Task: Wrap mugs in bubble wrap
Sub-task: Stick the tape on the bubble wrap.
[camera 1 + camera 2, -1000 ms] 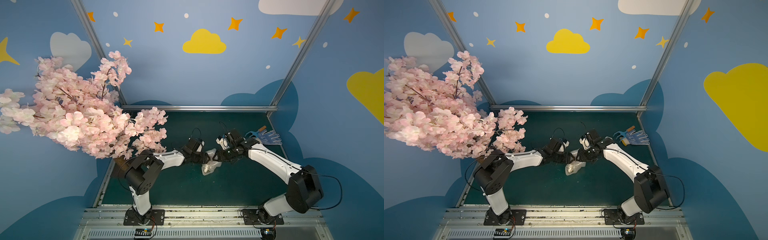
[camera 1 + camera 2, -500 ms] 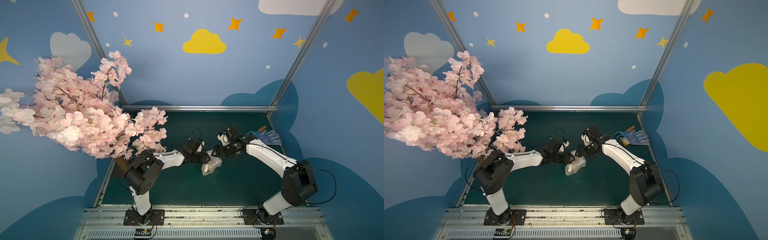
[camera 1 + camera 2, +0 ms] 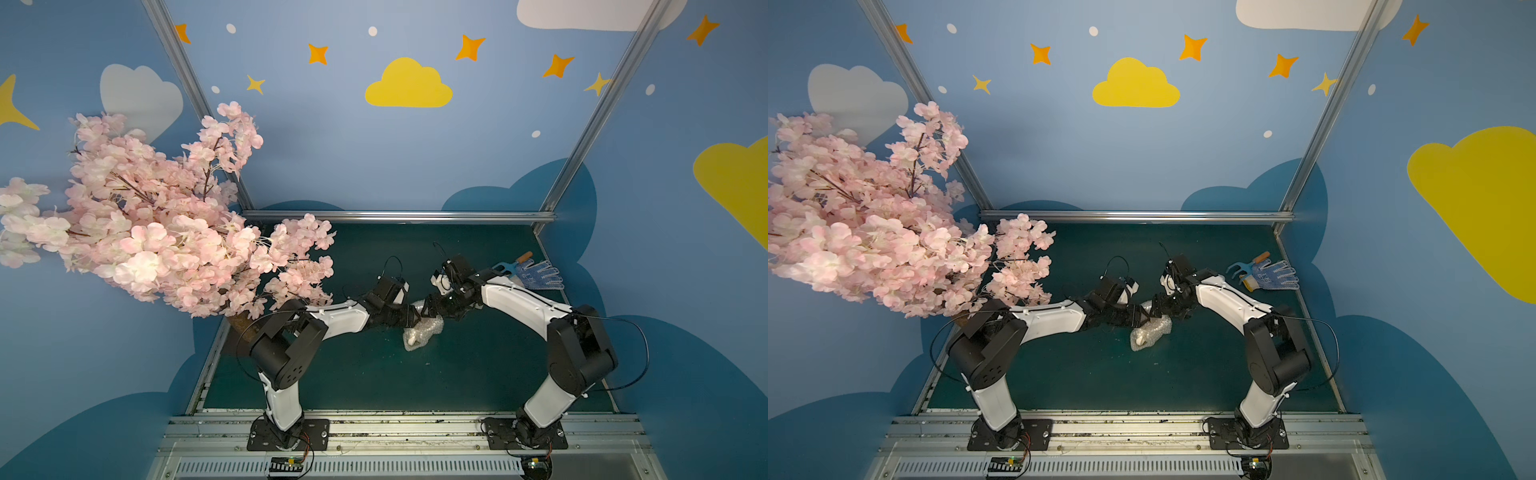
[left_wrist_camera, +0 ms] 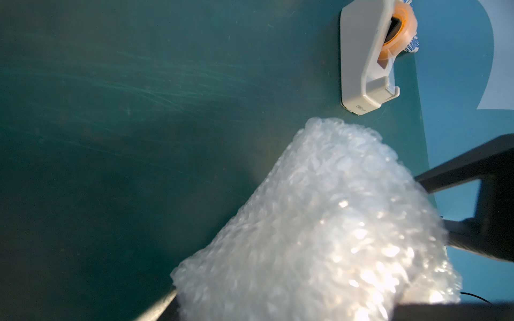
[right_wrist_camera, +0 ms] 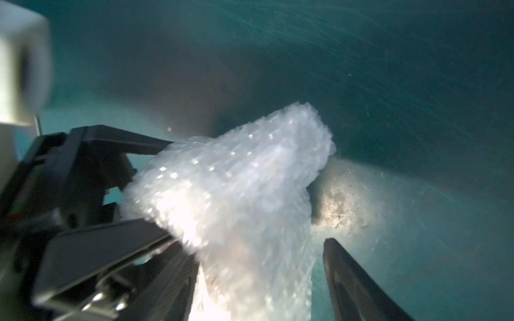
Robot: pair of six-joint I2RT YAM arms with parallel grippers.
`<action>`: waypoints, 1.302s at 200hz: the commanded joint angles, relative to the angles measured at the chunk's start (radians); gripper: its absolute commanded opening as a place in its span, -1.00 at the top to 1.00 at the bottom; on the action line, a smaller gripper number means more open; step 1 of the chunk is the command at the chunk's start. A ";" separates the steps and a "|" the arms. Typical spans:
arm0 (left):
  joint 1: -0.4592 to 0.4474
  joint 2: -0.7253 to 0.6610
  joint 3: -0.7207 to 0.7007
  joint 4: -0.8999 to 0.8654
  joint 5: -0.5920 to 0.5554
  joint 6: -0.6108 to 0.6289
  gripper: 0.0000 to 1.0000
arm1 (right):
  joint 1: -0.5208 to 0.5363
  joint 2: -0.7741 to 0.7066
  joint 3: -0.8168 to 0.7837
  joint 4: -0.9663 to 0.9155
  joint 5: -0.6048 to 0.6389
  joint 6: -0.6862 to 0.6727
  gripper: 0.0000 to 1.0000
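Left end effector (image 3: 415, 318) had closed on the far end of the bubble wrap (image 3: 424, 332). In its wrist view the bundle filled the space between the jaws. Right end effector (image 3: 432, 309) stood wide at the same end. Its wrist view showed the wrap running down between its fingers (image 5: 358, 280), with a bare strip of counter (image 3: 478, 374) between the wrap and one of them, so it gripped nothing.

The wrap was rolled into a fat tube in the middle of the counter, between the two arms. The mug (image 3: 410, 340) was inside it, and only a small white patch showed at the open near end in both top views. That near end seemed to rest on the counter. I could not tell whether the far end was lifted.

By my reading, the rolling was done and the step in hand was closing the ends. The left held the roll so that it would not spring open, and the right was free to take a new hold. The next move called for the right to gather the loose far flap and fold it in, while the left kept its hold. The near end also needed covering, since the mug showed there. A tape dispenser (image 4: 364, 55) stood just beyond the bundle, on its far right side, handy for sealing.
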 commanded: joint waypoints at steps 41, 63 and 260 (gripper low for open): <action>-0.015 0.040 -0.002 -0.081 0.004 0.025 -0.18 | -0.027 0.057 -0.058 0.031 0.011 0.004 -0.20; -0.015 0.040 -0.002 -0.081 0.004 0.025 -0.18 | -0.034 0.068 -0.068 0.037 0.006 0.005 -0.13; -0.015 0.043 -0.009 -0.083 -0.003 0.023 -0.18 | -0.042 -0.049 -0.188 0.073 -0.051 -0.001 -0.23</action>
